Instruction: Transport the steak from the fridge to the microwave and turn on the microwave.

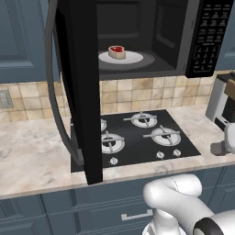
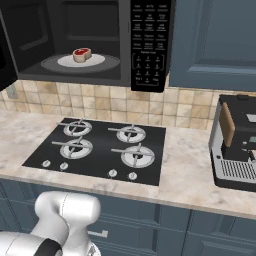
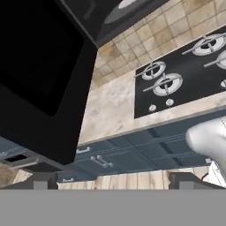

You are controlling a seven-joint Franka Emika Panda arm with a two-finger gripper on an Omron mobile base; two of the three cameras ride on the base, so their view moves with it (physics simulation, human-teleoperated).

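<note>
steak [image 1: 117, 52], raw: deposited on the white plate [image 1: 133, 58] inside the microwave [image 2: 150, 45], door [image 1: 85, 92] left swung open for closing; jaws seen spread wide, nothing held.

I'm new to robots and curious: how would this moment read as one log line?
steak: on plate inside microwave | door: open | gripper: open, empty, outside door | next: close door, start

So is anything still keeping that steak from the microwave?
No. The steak already sits on the white plate inside the microwave. Its door hangs wide open and needs closing before starting.
</note>
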